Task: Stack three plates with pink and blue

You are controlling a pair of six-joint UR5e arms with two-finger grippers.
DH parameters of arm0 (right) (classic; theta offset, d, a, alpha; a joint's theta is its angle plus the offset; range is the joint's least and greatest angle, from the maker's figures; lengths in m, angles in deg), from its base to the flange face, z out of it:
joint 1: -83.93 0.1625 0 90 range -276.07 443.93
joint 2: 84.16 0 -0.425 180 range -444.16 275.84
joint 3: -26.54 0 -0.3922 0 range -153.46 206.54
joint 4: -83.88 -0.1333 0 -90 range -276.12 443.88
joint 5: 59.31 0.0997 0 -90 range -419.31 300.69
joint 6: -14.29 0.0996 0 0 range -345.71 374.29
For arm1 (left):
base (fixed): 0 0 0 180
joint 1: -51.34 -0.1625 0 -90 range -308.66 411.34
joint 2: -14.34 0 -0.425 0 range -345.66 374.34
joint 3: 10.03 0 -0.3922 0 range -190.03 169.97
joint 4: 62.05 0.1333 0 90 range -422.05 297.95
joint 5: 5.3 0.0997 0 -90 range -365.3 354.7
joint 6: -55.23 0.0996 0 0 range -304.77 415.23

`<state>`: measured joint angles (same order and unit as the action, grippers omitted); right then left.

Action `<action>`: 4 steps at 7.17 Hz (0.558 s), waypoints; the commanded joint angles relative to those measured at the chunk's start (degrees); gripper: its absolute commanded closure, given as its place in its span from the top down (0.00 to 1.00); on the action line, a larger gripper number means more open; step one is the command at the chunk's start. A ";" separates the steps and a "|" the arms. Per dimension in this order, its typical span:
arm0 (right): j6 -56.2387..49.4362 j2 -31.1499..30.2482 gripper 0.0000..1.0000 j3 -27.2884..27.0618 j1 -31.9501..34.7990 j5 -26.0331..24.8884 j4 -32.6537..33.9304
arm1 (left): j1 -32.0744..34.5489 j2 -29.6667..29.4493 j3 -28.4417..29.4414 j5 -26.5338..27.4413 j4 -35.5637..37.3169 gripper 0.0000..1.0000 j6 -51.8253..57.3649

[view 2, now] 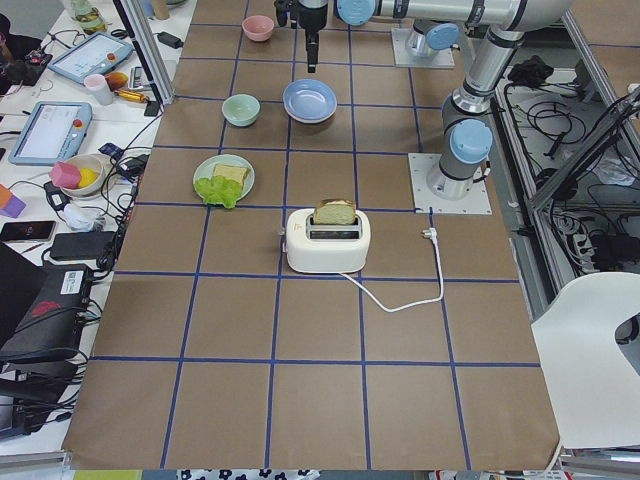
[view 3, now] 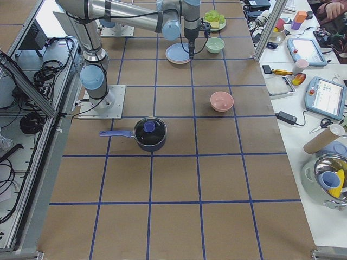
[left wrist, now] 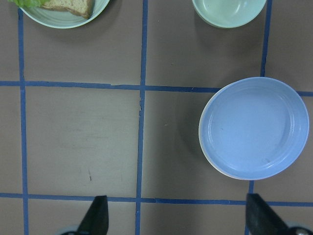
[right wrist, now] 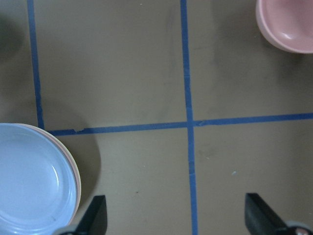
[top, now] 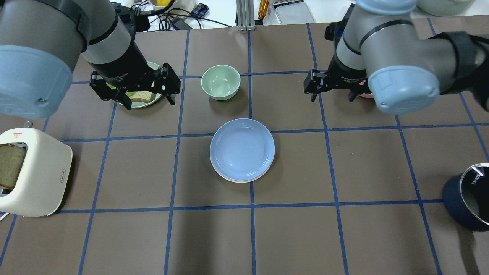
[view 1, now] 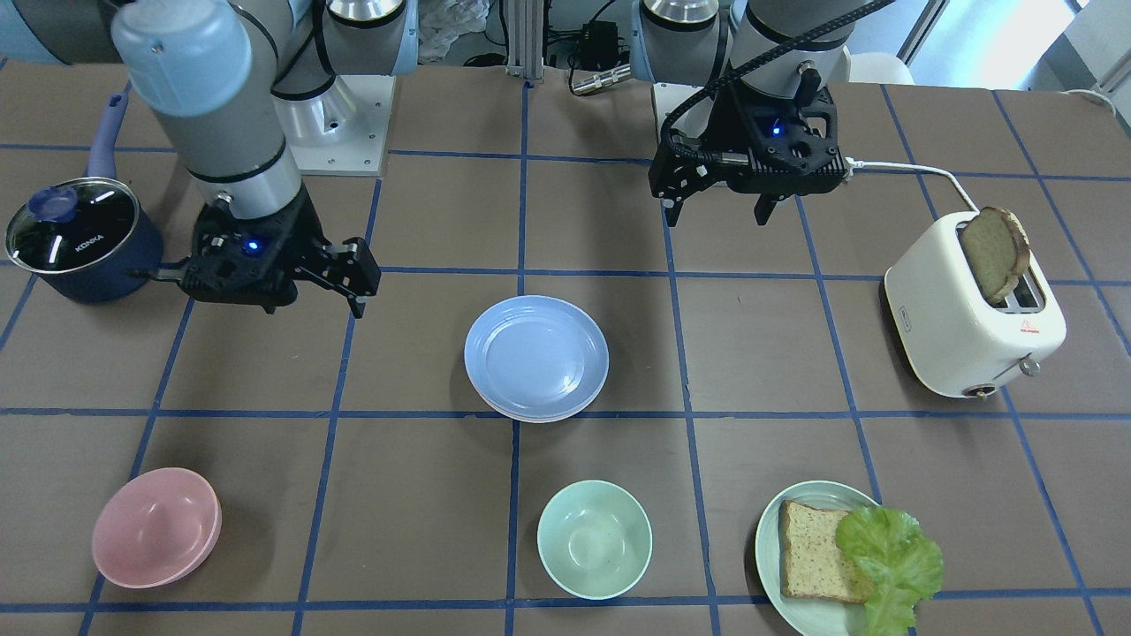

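Note:
A stack of plates sits at the table's centre, with a blue plate on top and a pink rim showing beneath it. I cannot tell how many plates are in it. My left gripper is open and empty. It hovers above the table on the left of the stack, which shows in the left wrist view. My right gripper is open and empty. It hovers on the right of the stack, whose edge shows in the right wrist view. Neither gripper touches the plates.
A green bowl stands beyond the stack. A pink bowl is partly hidden under my right arm. A green plate holds bread and lettuce beyond my left gripper. A toaster and a dark blue pot stand at the near corners.

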<state>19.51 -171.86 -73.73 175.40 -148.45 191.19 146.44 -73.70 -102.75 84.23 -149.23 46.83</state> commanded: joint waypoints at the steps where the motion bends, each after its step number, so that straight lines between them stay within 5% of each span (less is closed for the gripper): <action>1: -1.97 -5.89 1.00 5.82 -2.52 -0.51 -10.59 | 0.00 -0.11 0.70 -0.15 0.00 1.00 -0.04; 2: -1.36 -4.42 1.00 11.61 -2.17 -0.60 -16.38 | 0.08 -0.20 0.97 -0.15 0.00 1.00 -0.04; 4: -1.27 -1.61 1.00 15.87 -1.82 0.02 -17.05 | -0.18 -0.29 1.14 -0.15 0.00 1.00 -0.13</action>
<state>18.10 -174.82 -60.55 173.27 -148.69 175.22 146.37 -73.98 -101.71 84.09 -149.23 46.73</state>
